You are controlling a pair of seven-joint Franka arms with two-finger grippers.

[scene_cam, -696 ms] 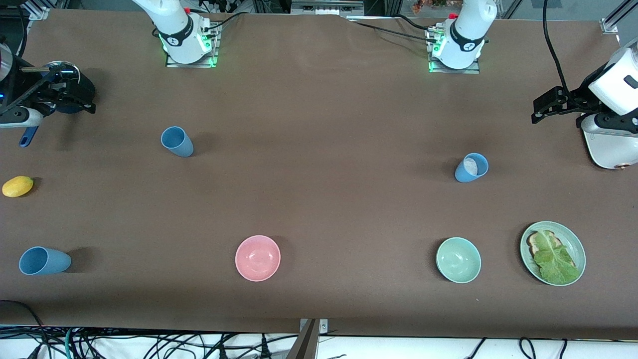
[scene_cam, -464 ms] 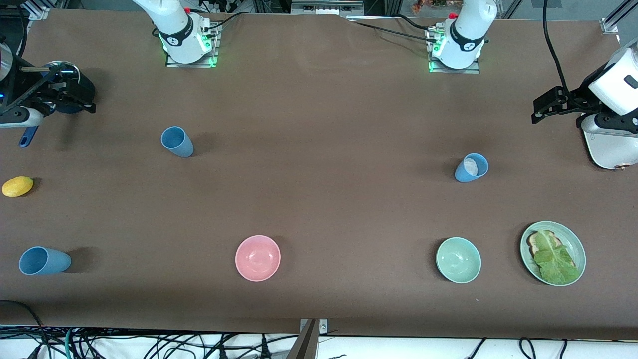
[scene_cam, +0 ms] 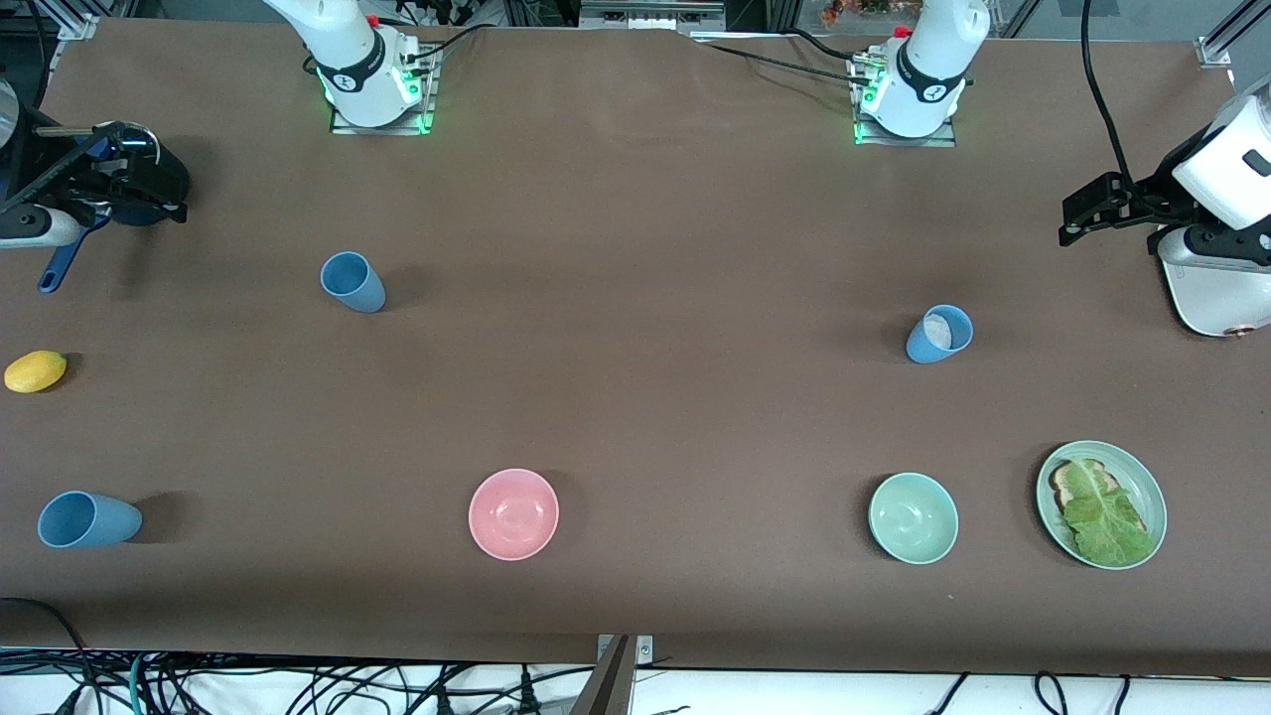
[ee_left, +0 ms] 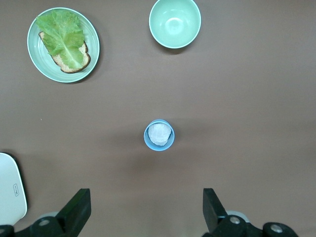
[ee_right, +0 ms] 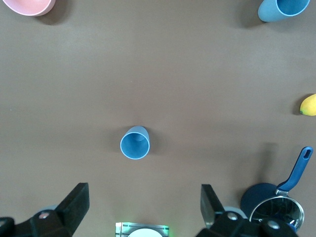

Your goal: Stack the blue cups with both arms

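Three light-blue cups stand apart on the brown table. One [scene_cam: 353,281] is toward the right arm's end, and it also shows in the right wrist view [ee_right: 134,143]. One [scene_cam: 938,333] holds something white and also shows in the left wrist view [ee_left: 159,135]. The third [scene_cam: 87,519] is nearest the front camera, at the right arm's end, and also shows in the right wrist view [ee_right: 284,10]. My right gripper [scene_cam: 149,194] [ee_right: 143,205] hangs open and empty high over the table. My left gripper [scene_cam: 1087,214] [ee_left: 145,212] hangs open and empty high over its end.
A pink bowl [scene_cam: 513,513], a pale-green bowl [scene_cam: 914,517] and a green plate [scene_cam: 1142,477] with toast and lettuce lie nearer the front camera. A yellow fruit [scene_cam: 35,370] and a blue-handled pot [scene_cam: 60,268] are at the right arm's end. A white appliance [scene_cam: 1216,288] is at the left arm's end.
My right gripper has shifted slightly, uncovering more of the pot's blue handle. The left arm and the cups have not moved.
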